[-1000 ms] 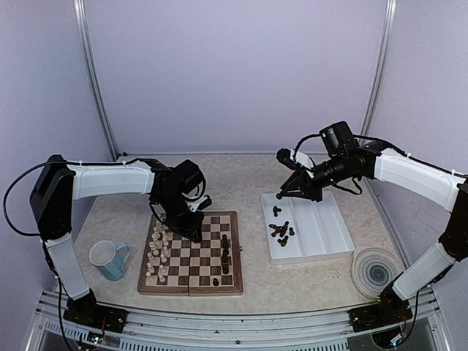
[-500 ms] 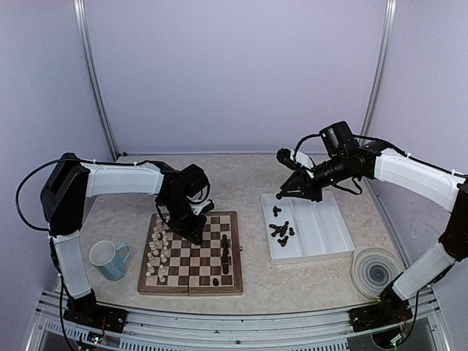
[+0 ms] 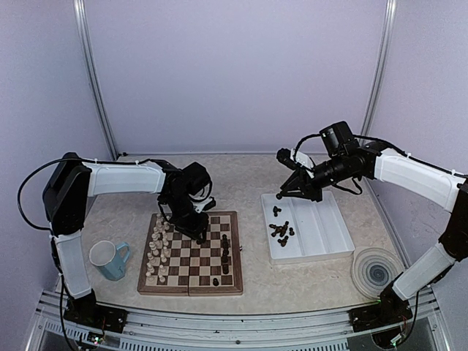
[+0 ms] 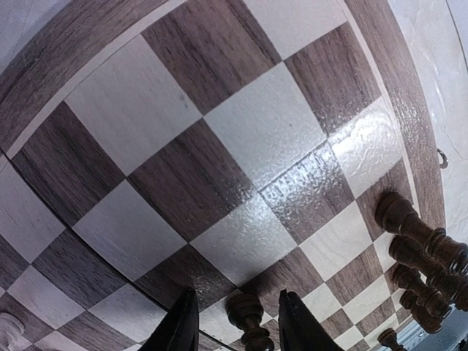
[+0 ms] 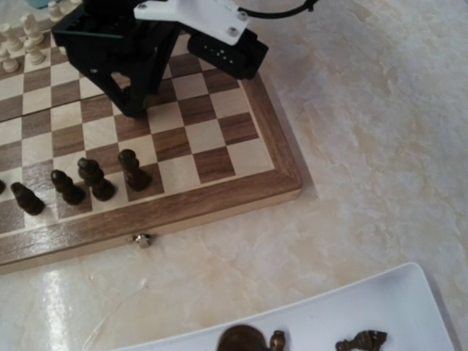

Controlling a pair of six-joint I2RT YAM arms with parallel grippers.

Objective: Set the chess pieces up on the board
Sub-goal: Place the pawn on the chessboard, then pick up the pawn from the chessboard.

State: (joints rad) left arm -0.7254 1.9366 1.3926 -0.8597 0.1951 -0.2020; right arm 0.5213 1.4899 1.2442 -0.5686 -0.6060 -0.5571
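Observation:
The board (image 3: 191,287) lies centre-left, with cream pieces (image 3: 157,252) along its left side and a few dark chess pieces (image 3: 225,252) on its right. My left gripper (image 3: 199,235) hovers low over the far middle squares. In the left wrist view it (image 4: 238,300) is open, straddling a dark piece (image 4: 246,313) with a gap on each side. More dark pieces (image 3: 281,228) lie in the white tray (image 3: 322,227). My right gripper (image 3: 280,194) hangs over the tray's far-left corner. A blurred brown piece (image 5: 245,341) shows at its tip, and its fingers are hidden.
A pale blue mug (image 3: 110,259) stands left of the board. A round ridged disc (image 3: 376,270) lies at the near right. A small metal clasp (image 5: 141,239) sticks out from the board's right edge (image 5: 219,197). Purple walls enclose the table.
My left gripper has shifted right and slightly nearer across the board's far rows. The right arm has not moved.

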